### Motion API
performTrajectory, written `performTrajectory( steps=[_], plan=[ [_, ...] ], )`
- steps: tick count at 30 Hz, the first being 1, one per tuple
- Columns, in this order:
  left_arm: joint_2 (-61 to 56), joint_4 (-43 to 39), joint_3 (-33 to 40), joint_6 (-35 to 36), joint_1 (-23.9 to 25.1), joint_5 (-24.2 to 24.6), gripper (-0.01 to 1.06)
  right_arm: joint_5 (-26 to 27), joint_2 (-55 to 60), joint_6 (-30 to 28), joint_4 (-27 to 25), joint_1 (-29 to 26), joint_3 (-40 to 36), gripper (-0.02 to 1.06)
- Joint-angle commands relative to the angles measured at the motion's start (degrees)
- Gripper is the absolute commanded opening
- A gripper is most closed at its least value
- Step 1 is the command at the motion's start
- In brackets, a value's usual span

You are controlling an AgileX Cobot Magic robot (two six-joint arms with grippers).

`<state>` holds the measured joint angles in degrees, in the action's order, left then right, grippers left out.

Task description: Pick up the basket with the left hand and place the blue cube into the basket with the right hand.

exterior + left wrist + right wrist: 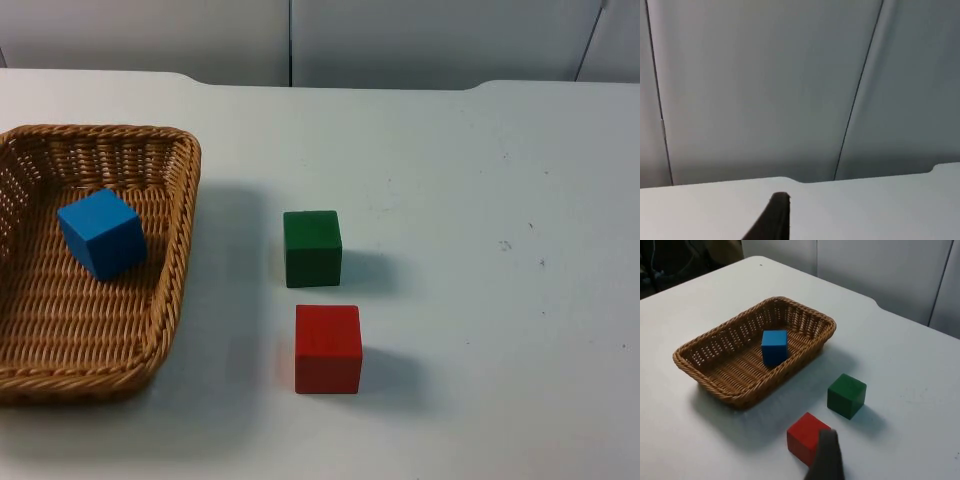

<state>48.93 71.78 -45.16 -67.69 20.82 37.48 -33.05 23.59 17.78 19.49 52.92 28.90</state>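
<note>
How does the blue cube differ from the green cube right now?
The blue cube lies inside the wicker basket; the green cube stands on the bare table. The blue cube sits turned and tilted; the green cube rests flat and square. Both look like plain painted blocks of similar size.

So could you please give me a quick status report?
Cube in basket, basket on table. Green and red cubes beside it. Nothing in the way.

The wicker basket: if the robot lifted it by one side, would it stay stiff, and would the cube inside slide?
The basket looks tightly woven with a thick rim, so probably fairly stiff and light. The blue cube lies loose inside, so tilting would likely slide it.
</note>
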Motion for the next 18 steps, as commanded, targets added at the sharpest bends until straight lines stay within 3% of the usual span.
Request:
performTrajectory(
  steps=[1,4,6,9,10,14,15,18],
  plan=[
    [-4.1,-6.3,-0.1,5.5,0.1,1.6,0.98,1.0,-0.4,-0.2,0.0,0.2,-0.2,0.66],
    [-11.2,-14.2,-0.1,16.4,0.1,2.3,0.98,0.9,-0.4,-0.2,0.0,0.2,-0.2,0.66],
    [-12.9,-15.8,-0.1,19.0,-0.4,3.7,0.98,0.6,-0.4,-0.4,0.0,0.2,-0.2,0.66],
    [-15.9,-23.4,-0.1,27.0,-6.1,8.6,0.98,-0.5,-0.4,-3.2,-2.3,0.2,-0.2,0.66],
    [-15.9,-23.4,-0.1,27.0,-6.1,8.6,0.98,-0.5,-0.4,-3.2,-2.3,0.2,-0.2,0.66],
    [-19.3,-33.9,-0.1,33.5,-15.1,9.4,0.98,-2.5,-0.4,-6.4,-5.9,0.2,-0.2,0.66],
    [-19.3,-33.9,-0.1,33.5,-15.1,9.4,0.98,-2.5,-0.4,-6.4,-5.9,0.2,-0.2,0.66],
    [-22.9,-43.5,-0.1,41.0,-19.9,11.7,0.98,-3.9,-0.4,-6.4,-6.3,0.2,-0.2,0.66]
  ],
)
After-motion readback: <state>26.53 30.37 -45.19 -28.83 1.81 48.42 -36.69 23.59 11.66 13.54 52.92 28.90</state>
